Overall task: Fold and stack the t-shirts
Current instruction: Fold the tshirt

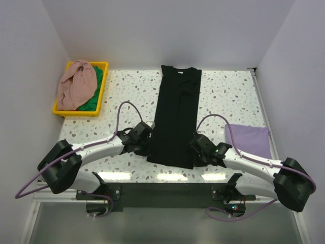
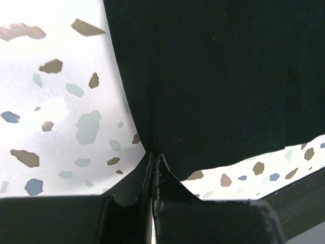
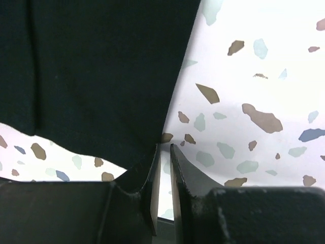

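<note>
Left fingers [image 2: 138,184] pinched on black t-shirt [image 2: 213,76] hem

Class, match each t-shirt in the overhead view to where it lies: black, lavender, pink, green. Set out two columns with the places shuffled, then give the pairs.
Column 1
1. black t-shirt
2. lavender t-shirt
3. pink t-shirt
4. green t-shirt

Column 2
A. in the yellow bin, mostly under another shirt
B. folded flat near the right edge of the table
C. a long narrow strip down the middle of the table
D. heaped on top in the yellow bin

Pairs: 1-C, 2-B, 3-D, 4-A
</note>
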### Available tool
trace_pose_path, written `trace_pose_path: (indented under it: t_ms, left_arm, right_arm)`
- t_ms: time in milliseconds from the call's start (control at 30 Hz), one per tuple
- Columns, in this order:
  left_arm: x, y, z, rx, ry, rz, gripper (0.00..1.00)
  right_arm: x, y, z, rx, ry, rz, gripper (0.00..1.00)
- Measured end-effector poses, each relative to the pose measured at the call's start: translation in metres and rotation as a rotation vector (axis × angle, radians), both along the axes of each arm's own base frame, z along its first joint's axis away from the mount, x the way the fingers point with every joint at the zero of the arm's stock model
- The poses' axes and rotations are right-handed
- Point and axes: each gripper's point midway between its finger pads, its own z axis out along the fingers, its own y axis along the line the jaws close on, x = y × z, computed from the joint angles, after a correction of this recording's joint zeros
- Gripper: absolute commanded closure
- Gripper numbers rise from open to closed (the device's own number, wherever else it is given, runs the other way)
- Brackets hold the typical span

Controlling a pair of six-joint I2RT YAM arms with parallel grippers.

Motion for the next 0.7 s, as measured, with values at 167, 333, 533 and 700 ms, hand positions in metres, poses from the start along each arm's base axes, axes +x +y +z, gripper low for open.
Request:
trace_pose_path:
  t_ms: [167,333,533,700]
  left_arm:
    - [-0.010,0.000,-0.010,-0.028,0.041,0.002,0.90]
    - [-0.012,-0.001,-0.008,-0.042,0.050,0.002,0.63]
    - [-0.009,-0.004,0.003,-0.063,0.025,0.002,0.55]
    - [-0.004,-0.010,0.008,-0.071,0.014,-0.004,0.55]
  right_arm:
    - [-0.002,-0.002,0.003,0.009,-0.001,-0.011,0.69]
    - [0.000,0.001,0.011,0.040,-0.024,-0.017,0.66]
    - [-0.001,0.004,0.013,0.051,-0.026,-0.014,0.65]
    - [-0.008,0.014,0.007,0.036,-0.007,0.017,0.61]
